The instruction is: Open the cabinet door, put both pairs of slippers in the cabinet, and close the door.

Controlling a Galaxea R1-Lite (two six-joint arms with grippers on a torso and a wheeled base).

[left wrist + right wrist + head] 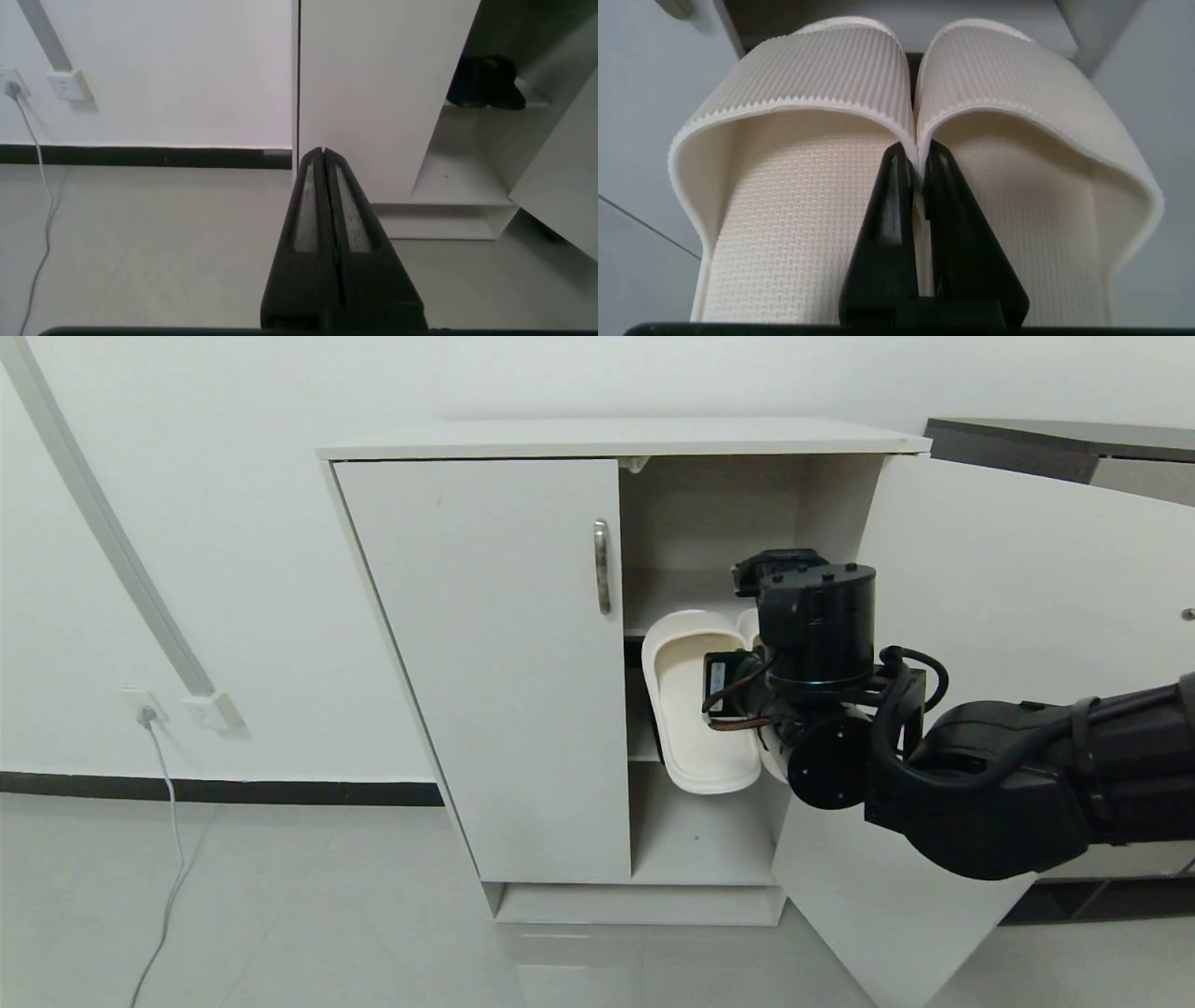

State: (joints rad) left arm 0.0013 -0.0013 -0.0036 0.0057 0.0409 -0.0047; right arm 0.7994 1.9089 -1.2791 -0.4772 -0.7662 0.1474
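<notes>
The right hand (916, 163) is clamped on the touching inner edges of the cream ribbed foam slippers (808, 103), so both can enter the open white wooden cabinet (485, 663) together.

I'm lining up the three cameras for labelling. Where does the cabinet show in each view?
Head view: the cabinet stands centre, one door closed, the other swung open.
Left wrist view: beyond the shut left gripper, its closed door and open shelves.
Right wrist view: pale panels just past the toes of the white slippers that the right gripper clamps.
Shared landmark: the open compartment, which each view looks toward.
</notes>
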